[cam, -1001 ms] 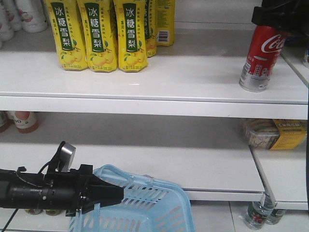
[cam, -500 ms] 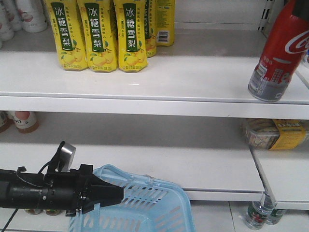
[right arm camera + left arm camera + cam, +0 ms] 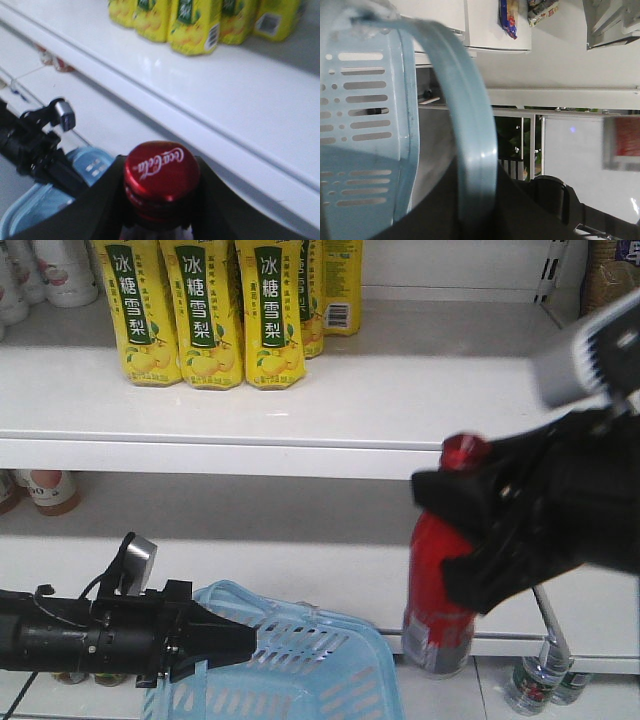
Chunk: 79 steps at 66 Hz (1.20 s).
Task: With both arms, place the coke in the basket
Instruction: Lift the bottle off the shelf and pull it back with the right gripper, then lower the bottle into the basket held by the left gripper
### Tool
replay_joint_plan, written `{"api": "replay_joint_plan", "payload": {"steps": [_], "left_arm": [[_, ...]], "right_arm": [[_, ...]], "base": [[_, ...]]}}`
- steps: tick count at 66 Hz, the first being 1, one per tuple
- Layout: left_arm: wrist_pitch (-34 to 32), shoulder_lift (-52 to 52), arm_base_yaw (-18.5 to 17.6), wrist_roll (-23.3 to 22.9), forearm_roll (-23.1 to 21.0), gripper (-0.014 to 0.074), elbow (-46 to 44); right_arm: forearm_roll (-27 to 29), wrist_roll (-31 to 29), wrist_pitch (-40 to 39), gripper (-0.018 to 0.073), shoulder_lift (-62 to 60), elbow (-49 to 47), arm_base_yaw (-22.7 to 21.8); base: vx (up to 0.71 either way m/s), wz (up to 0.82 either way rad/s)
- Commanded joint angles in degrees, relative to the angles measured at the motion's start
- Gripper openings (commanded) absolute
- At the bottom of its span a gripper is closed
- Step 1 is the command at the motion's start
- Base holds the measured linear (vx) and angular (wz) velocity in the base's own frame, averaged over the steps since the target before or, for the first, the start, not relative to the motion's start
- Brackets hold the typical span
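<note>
Right gripper (image 3: pixel 470 525): jaws pinching the coke (image 3: pixel 440 585) just under its red cap, held upright in the air, right of and above the basket (image 3: pixel 300 660). Left gripper (image 3: pixel 225 640): jaws pressed on the basket's flat blue handle (image 3: pixel 470 135). Yellow pear-drink cartons (image 3: pixel 205 310) sit on the upper shelf (image 3: pixel 380 410).

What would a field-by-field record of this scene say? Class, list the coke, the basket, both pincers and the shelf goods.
coke: upright, held in the air to the right of the basket, not yet inside
basket: light blue, raised by its handle
right pincer: shut on the coke
left pincer: shut on the basket handle
top shelf: yellow drink cartons
</note>
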Motion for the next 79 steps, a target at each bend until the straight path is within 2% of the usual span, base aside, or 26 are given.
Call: {"api": "replay_joint_plan", "payload": {"steps": [1, 9, 18, 35, 54, 67, 79], "left_arm": [[5.7, -2.5, -0.2, 0.4, -5.6, -0.0006, -1.1], [5.7, -2.5, -0.2, 0.4, -5.6, -0.0006, -1.1], [5.7, -2.5, -0.2, 0.4, -5.6, -0.0006, -1.1], [5.7, -2.5, -0.2, 0.4, -5.6, -0.0006, -1.1], [5.7, -2.5, -0.2, 0.4, -5.6, -0.0006, -1.1], [5.7, -2.5, -0.2, 0.4, -5.6, -0.0006, -1.1], [5.7, -2.5, -0.2, 0.4, -5.6, -0.0006, -1.1]], "right_arm": [[0.6, -0.2, -8.1, -0.0005, 1.6, 2.6, 2.6], [1.3, -0.2, -10.5, -0.0005, 5.7, 6.9, 4.3], [1.9, -0.2, -14.3, -0.0005, 10.8, 9.7, 4.3], [9.3, -0.2, -22.0, -0.0002, 22.1, 11.0, 4.3], [9.1, -0.3, -26.0, 0.002, 33.9, 11.0, 4.3], [10.4, -0.2, -25.5, 0.0071, 39.5, 11.0, 4.3], [11.9, -0.2, -24.2, 0.0163, 40.8, 11.0, 4.3]], "base": [[0.0, 0.0], [0.0, 0.0], [0.0, 0.0], [0.0, 0.0], [0.0, 0.0], [0.0, 0.0], [0.0, 0.0]]}}
